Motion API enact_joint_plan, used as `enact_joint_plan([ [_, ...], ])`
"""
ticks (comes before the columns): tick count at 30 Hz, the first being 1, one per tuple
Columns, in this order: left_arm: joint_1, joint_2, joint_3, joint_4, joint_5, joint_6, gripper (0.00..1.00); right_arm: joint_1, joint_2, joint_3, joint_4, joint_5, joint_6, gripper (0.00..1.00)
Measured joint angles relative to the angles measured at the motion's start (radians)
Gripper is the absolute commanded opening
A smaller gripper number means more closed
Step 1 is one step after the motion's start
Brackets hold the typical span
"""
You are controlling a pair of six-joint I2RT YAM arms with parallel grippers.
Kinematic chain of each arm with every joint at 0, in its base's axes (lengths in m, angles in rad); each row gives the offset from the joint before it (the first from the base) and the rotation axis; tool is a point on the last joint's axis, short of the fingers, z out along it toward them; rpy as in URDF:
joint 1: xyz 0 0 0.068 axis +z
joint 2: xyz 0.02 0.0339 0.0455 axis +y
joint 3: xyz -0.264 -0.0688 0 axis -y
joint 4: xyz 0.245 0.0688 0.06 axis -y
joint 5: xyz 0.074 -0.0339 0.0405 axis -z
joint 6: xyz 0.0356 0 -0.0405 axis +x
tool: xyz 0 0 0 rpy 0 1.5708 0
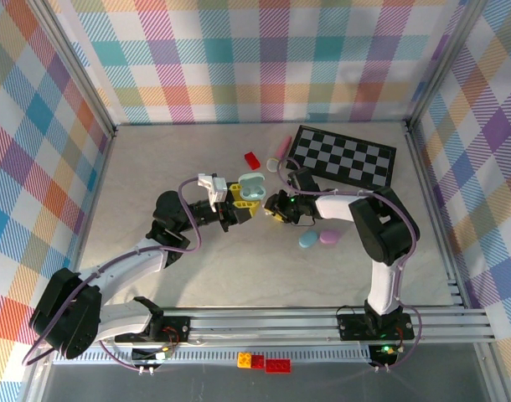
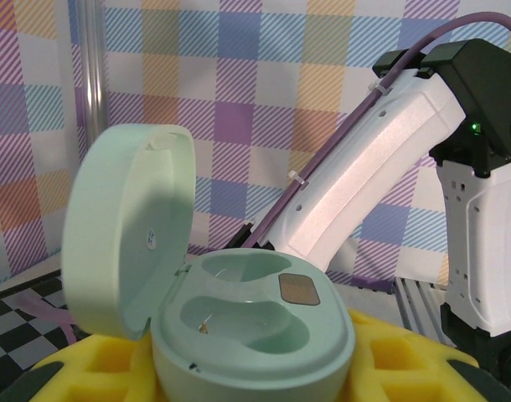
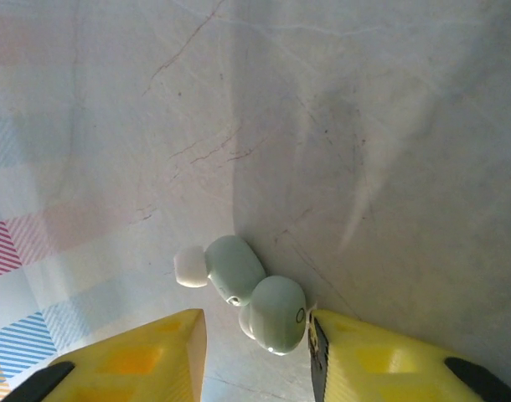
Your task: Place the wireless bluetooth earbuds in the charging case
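ARMS MEET AT MID-TABLE. From overhead, the left gripper (image 1: 243,201) is clamped on the mint charging case (image 1: 252,188), whose lid stands raised. The right gripper (image 1: 276,208) points down at the grey table (image 1: 138,184), at about 4 o'clock from the case. A red brick (image 1: 252,160) lies at 12 o'clock of the case and a checkerboard (image 1: 343,155) toward 2 o'clock. A blue case (image 1: 308,239) and a pink case (image 1: 329,237) sit just beside each other at 4 o'clock from the right gripper.

The left wrist camera brings the charging case close. It is seated between the yellow pads (image 2: 398,360) with its lid tilted back toward 10 o'clock and two moulded wells facing up. A small brownish patch (image 2: 299,291) sits by the far well, and the right arm (image 2: 381,167) rises behind at 2 o'clock.

The right wrist camera supplies what the overhead view's height blurs. The two mint earbuds (image 3: 274,314) lie on the table, not in the case, between that gripper's yellow fingers (image 3: 138,360), whose jaws stand apart. The nearer bud sits against the finger at 5 o'clock (touching or a hair off, too close to call), with a clear gap to the finger at 7 o'clock. The second bud, with a white tip (image 3: 191,268), lies at 10 o'clock from the first and touches it.
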State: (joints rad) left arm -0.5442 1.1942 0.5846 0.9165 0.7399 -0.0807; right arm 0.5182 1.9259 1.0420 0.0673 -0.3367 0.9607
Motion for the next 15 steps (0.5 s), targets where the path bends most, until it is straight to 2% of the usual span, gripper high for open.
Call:
enact_joint_plan([
  [8,0.0,-0.001,0.0,-0.003,0.0,0.004,0.35,-0.002,0.01,0.001,0.023,-0.022,-0.003,0.3],
  [15,0.0,-0.001,0.0,-0.006,0.0,0.008,0.35,-0.002,0.01,0.001,0.057,-0.037,-0.003,0.3],
])
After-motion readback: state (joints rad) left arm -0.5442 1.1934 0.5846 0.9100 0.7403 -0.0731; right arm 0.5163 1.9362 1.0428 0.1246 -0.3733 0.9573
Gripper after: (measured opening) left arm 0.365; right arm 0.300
